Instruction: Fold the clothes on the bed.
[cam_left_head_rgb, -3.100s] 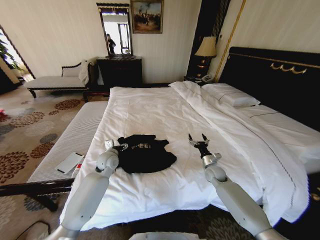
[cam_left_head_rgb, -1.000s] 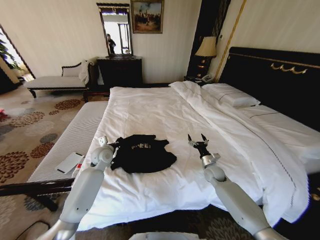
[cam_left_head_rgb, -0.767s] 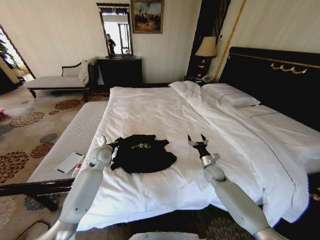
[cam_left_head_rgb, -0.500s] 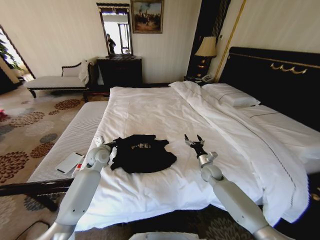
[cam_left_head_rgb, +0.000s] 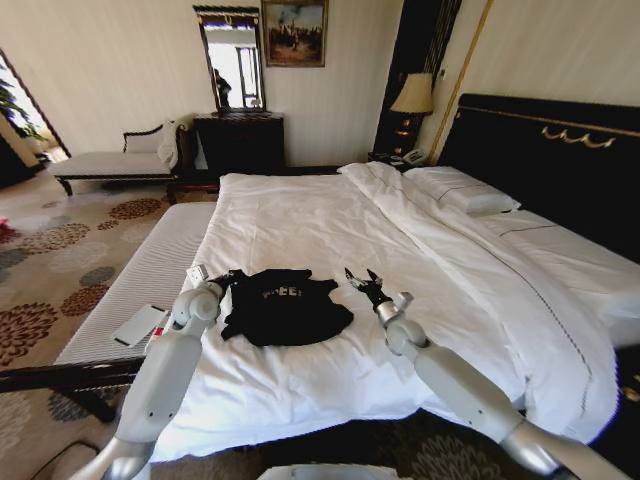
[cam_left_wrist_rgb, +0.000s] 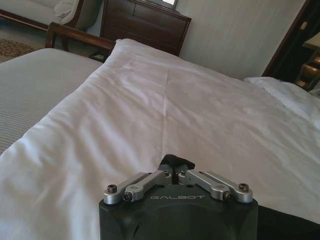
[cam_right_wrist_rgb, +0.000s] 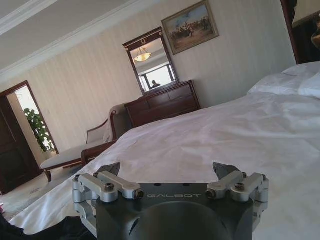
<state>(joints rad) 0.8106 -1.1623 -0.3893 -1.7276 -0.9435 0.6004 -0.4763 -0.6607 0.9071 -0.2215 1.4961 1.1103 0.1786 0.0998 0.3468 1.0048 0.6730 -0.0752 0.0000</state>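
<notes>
The clothes, a black T-shirt (cam_left_head_rgb: 287, 307) with white chest lettering, lie crumpled near the front left of the bed (cam_left_head_rgb: 300, 215). My left gripper (cam_left_head_rgb: 226, 281) is at the shirt's left edge. In the left wrist view the left gripper (cam_left_wrist_rgb: 175, 169) is shut on a fold of the black cloth (cam_left_wrist_rgb: 171, 160). My right gripper (cam_left_head_rgb: 361, 284) hovers open just right of the shirt, low over the sheet. The right wrist view shows the right gripper (cam_right_wrist_rgb: 167, 171) with its fingers wide apart and nothing between them, and a corner of the black shirt (cam_right_wrist_rgb: 12, 231) off to one side.
A striped bench (cam_left_head_rgb: 140, 285) runs along the bed's left side with a flat white object (cam_left_head_rgb: 138, 325) on it. A folded duvet (cam_left_head_rgb: 470, 265) and pillows (cam_left_head_rgb: 462, 190) lie to the right before the dark headboard (cam_left_head_rgb: 560, 170). A chaise (cam_left_head_rgb: 110, 163) and dresser (cam_left_head_rgb: 240, 140) stand by the far wall.
My right gripper has swung left across the sheet to the shirt's right edge. The left gripper has shifted slightly left and away from me, still on the shirt's left edge.
</notes>
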